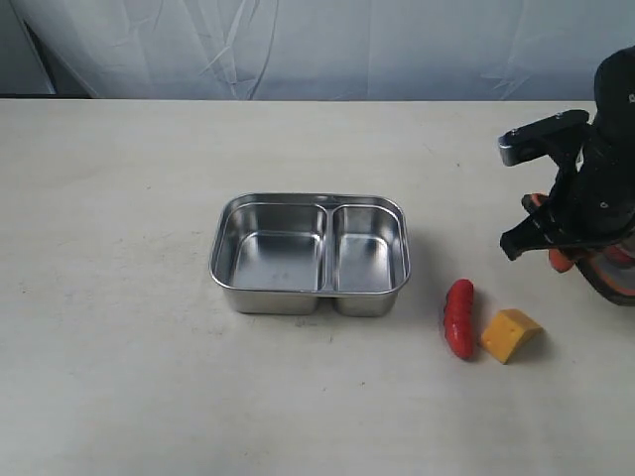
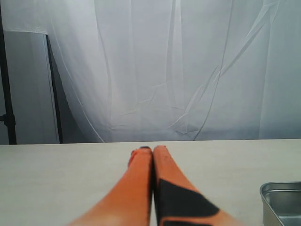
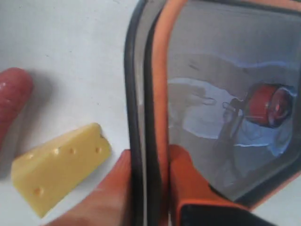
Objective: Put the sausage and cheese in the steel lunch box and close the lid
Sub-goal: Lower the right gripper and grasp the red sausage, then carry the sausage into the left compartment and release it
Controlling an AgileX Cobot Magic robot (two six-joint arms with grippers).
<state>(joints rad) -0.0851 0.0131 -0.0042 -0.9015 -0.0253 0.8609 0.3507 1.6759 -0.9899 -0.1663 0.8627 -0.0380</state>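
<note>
The right claw [image 3: 150, 157] pinches the lid [image 3: 225, 94] by its rim, seemingly holding it aside so the steel lunch box [image 1: 220, 248] lies open for the sausage [image 1: 458, 317] and cheese [image 1: 510, 334]; the left claw [image 2: 151, 151], pressed together, idles.

**Exterior view:** raised, mid-range, tilted down across the desk [image 1: 119, 397] toward the curtain [image 1: 298, 50] at 12 o'clock. The steel lunch box [image 1: 273, 298] sits central, with the sausage [image 1: 458, 317] and cheese [image 1: 510, 335] at its 4 o'clock.

**Left wrist view:** low and almost level, sighting along the left end effector [image 2: 153, 149], fingers pressed together, to the same curtain. It shares one box corner with the exterior view.

**Right wrist view:** very close, facing steeply down past the right end effector [image 3: 150, 157], clamped on the rim of the lid [image 3: 225, 94]. It shares the cheese and one sausage end with the exterior view.
</note>
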